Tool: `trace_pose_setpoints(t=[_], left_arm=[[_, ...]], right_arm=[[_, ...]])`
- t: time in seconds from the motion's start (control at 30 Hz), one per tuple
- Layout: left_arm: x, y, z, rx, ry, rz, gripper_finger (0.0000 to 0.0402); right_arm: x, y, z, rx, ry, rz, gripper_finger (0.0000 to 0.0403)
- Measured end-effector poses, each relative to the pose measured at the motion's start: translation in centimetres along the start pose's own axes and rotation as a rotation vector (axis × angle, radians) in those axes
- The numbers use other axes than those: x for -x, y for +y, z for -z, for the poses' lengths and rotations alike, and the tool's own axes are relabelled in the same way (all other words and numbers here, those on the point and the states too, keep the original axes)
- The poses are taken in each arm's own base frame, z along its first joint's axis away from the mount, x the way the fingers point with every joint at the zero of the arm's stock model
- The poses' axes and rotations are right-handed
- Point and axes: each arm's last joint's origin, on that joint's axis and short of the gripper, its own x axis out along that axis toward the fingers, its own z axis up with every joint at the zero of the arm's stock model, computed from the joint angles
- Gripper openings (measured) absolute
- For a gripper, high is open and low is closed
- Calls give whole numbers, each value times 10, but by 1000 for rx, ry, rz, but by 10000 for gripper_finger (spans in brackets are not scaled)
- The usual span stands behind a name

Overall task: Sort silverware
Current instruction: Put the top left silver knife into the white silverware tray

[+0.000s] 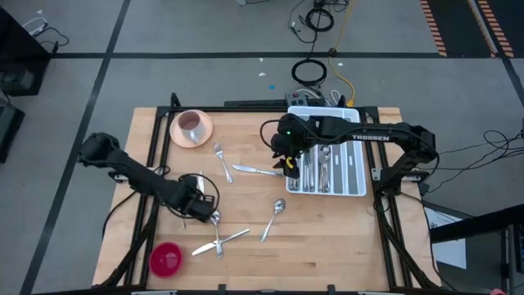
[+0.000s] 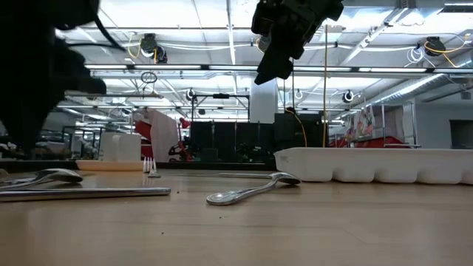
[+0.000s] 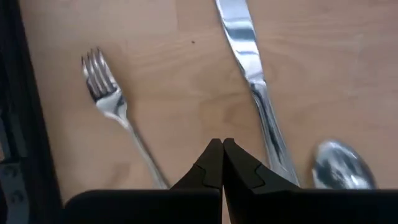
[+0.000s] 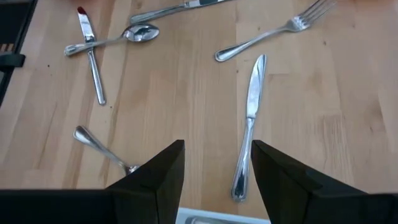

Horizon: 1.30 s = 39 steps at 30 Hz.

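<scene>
Loose silverware lies flat on the wooden table: a fork [image 1: 221, 160], a knife [image 1: 258, 170], a spoon [image 1: 274, 217] and crossed pieces [image 1: 217, 242]. More pieces lie in the white tray [image 1: 332, 168]. My left gripper [image 3: 222, 149] is shut, low over bare wood between a fork [image 3: 115, 109] and a knife [image 3: 252, 74], with a spoon bowl [image 3: 342, 165] close by. My right gripper [image 4: 217, 155] is open, empty and raised [image 2: 284, 37] by the tray's left rim, above a knife [image 4: 249, 124].
A white cup on its saucer [image 1: 191, 127] stands near the far left corner. A red round thing [image 1: 166, 258] sits at the near left edge. The tray [image 2: 377, 164] fills the far right part of the table. Bare wood shows along the near right side.
</scene>
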Motion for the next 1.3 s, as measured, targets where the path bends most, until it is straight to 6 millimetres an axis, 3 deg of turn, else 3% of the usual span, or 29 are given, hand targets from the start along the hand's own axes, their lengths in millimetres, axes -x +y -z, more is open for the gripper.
trace_pose_setpoints(t=[0.3,0.63,0.77,0.97,1.07,1.3], left_arm=[[-38,-21,-8,-33,43,38,1],[-37,-64,-52,-119,-61,384,0],[-26,-70,-63,-141,-98,383,0],[7,-51,-70,-184,-118,347,2],[36,-36,-72,-178,-159,390,15],[95,27,-71,-86,-252,429,44]], right_arm=[[0,1,5,-16,51,-9,176],[0,1,8,-12,83,-12,176],[0,1,10,54,99,-17,176],[-9,-1,5,236,51,-12,179],[-27,-5,0,272,12,-10,189],[-87,-3,0,319,-38,-100,205]])
